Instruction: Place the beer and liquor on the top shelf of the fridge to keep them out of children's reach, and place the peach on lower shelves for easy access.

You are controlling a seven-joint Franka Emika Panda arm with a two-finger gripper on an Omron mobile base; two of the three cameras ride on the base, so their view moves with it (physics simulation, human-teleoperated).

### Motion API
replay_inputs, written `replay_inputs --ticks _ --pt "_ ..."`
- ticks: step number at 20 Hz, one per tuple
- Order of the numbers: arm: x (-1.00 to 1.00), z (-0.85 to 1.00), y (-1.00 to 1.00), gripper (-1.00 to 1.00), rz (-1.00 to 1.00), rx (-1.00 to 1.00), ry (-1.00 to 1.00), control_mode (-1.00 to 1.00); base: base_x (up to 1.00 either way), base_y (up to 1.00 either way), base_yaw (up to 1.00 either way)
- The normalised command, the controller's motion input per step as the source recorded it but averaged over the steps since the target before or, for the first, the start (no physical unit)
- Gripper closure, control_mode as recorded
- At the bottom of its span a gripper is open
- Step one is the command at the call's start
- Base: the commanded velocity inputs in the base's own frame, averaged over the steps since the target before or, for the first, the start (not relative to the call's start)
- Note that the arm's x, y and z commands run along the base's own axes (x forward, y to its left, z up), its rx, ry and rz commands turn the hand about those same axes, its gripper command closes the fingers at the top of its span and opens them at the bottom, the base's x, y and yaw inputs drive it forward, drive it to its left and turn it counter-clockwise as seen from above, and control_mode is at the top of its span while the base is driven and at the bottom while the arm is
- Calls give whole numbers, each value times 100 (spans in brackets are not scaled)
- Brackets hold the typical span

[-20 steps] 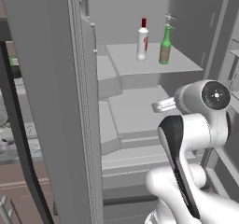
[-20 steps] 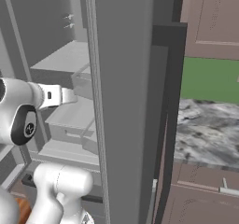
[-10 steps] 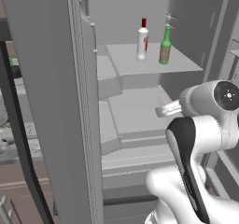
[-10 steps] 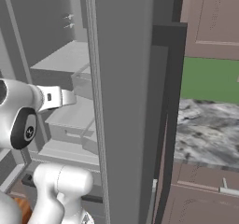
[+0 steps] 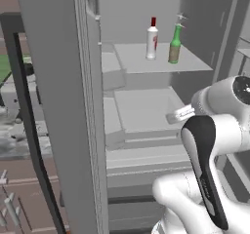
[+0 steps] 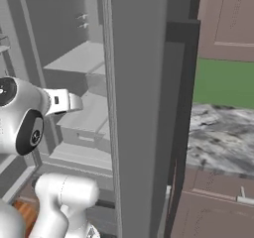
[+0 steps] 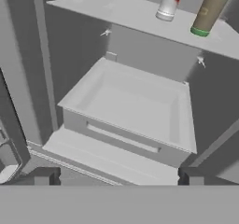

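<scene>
Left base view, beer (image 5: 174, 47) with olive-tan label, no readable writing, beside liquor (image 5: 152, 39)

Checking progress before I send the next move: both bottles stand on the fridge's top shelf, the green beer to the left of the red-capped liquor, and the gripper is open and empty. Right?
Not quite. In the left base view the beer stands to the right of the liquor, not the left. The rest holds: both are upright on the top shelf, and the gripper is open and empty.
</scene>
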Motion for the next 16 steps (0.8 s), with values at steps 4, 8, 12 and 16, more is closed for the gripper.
replay_inputs --ticks 4,8,12,16 --pt "0 0 0 -100 0 0 0 100 -96 0 37" --pt "0 0 0 -100 0 0 0 100 -92 11 48" --pt "0 0 0 -100 0 0 0 100 -47 49 52" --pt "0 0 0 -100 0 0 0 100 -9 76 53"
